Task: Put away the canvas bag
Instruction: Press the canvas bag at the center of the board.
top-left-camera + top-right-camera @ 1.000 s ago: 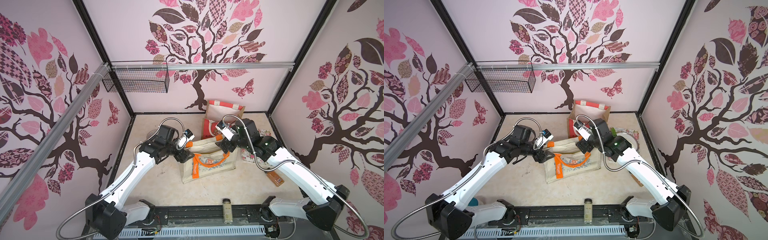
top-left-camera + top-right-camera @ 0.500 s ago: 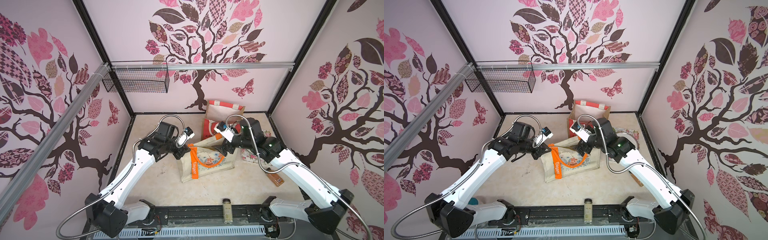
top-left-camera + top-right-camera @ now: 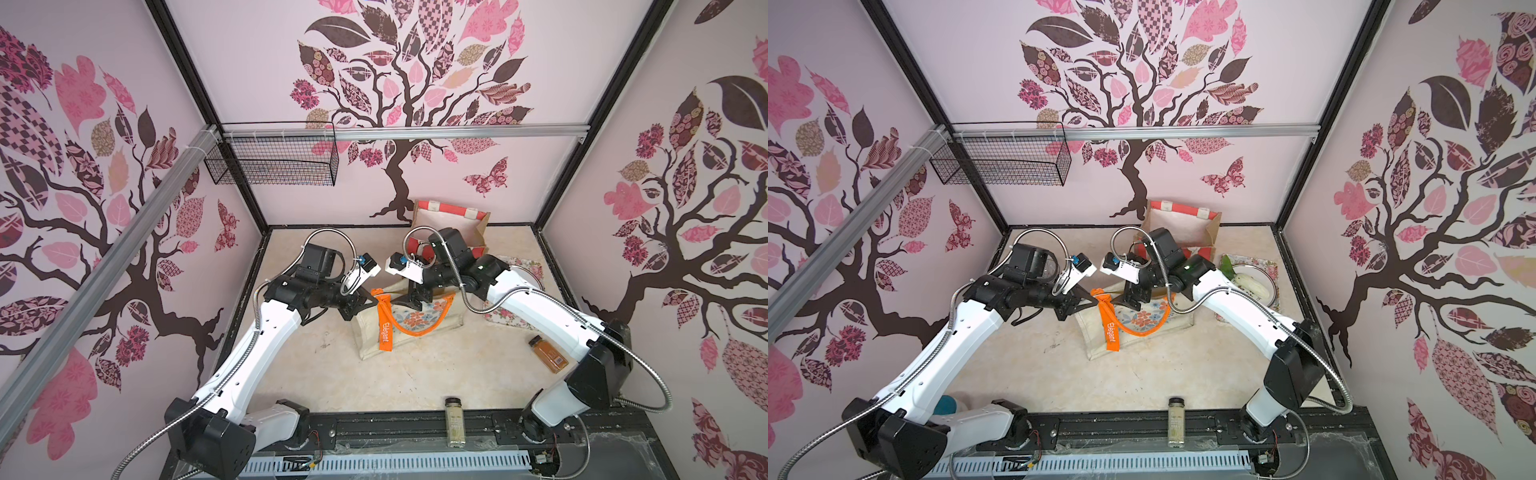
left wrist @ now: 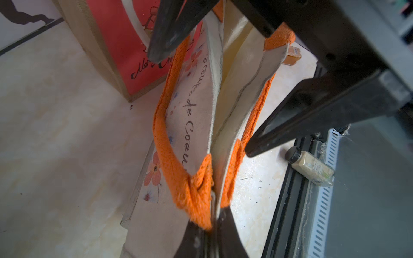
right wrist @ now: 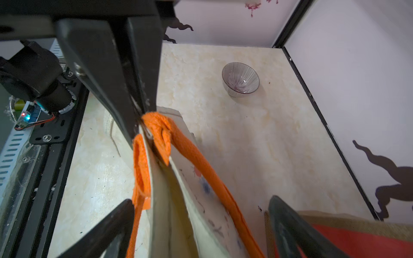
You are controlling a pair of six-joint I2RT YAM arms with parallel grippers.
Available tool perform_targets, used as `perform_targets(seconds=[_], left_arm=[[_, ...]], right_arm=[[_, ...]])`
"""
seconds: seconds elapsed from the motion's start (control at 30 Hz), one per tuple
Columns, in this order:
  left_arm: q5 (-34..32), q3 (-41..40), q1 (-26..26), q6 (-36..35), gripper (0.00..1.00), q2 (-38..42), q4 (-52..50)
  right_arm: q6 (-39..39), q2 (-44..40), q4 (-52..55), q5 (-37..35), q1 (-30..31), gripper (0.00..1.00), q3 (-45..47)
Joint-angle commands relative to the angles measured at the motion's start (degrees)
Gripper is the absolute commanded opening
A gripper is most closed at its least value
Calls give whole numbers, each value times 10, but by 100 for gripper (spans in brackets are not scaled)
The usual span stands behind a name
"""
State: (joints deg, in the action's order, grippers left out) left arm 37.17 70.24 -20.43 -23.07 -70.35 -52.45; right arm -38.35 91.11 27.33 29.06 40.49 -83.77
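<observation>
Now: left gripper [image 4: 210,230] pinched tight on canvas bag [image 3: 409,328], at rim and orange handle [image 4: 178,178].
Right gripper [image 5: 196,223] jaws wide, straddling the bag's mouth, gripping nothing. Red gift bag [image 3: 451,220] stands just behind the right jaws; glass bowl [image 5: 241,80] and spice jar [image 3: 455,422] well apart.

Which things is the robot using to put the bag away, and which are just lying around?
In the job: canvas bag, left gripper pinching it, open right gripper.
Lying about: red bag, spice jar, orange spice jar, flowered plate, glass bowl.
</observation>
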Motion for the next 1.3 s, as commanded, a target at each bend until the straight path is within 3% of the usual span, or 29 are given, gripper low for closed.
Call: perform_targets(seconds=[0.0, 0.13, 0.23, 0.37, 0.43, 0.5, 0.63, 0.67, 0.7, 0.73, 0.77, 0.8, 0.93, 1.07, 1.2, 1.27], left_arm=[[72, 0, 5, -21, 0, 3, 14], [64, 4, 9, -31, 0, -5, -4], [58, 3, 9, -31, 0, -7, -10], [43, 6, 9, -29, 0, -8, -18], [35, 6, 9, -28, 0, -5, -18], [26, 3, 9, -25, 0, -5, -17], [12, 3, 4, -22, 0, -10, -17], [7, 4, 3, -22, 0, -11, -18], [3, 6, 3, -22, 0, -11, -21], [-3, 8, 3, -24, 0, -10, -24], [-6, 8, 3, -21, 0, -7, -24], [-8, 8, 3, -23, 0, -6, -24], [-19, 7, 3, -22, 0, -4, -28], [-26, 9, 3, -20, 0, -5, -27], [-62, 9, 3, -13, 0, -6, -27], [-68, 10, 3, -11, 0, -7, -26]], right_arm=[[-37, 9, 14, 15, 4, 93, -22], [-59, 11, 41, -34, 3, 87, -25], [-76, 21, 99, -93, 1, 66, -42], [-67, 8, 109, -132, -12, 57, -28], [-72, -3, 98, -148, -16, 42, -10], [-70, -11, 101, -156, -20, 19, -7], [-65, -16, 103, -159, -22, 6, -2], [-63, -15, 105, -161, -22, 9, -2], [-64, -13, 108, -165, -22, 25, 0], [-66, -13, 108, -172, -23, 48, 4], [-68, -14, 107, -180, -26, 58, 7], [-72, -13, 114, -183, -30, 61, 5], [-73, -24, 112, -186, -49, 59, 10], [-71, -25, 111, -196, -52, 34, 8], [-52, -33, 111, -201, -52, 33, 5], [-49, -42, 99, -216, -51, 38, 22]])
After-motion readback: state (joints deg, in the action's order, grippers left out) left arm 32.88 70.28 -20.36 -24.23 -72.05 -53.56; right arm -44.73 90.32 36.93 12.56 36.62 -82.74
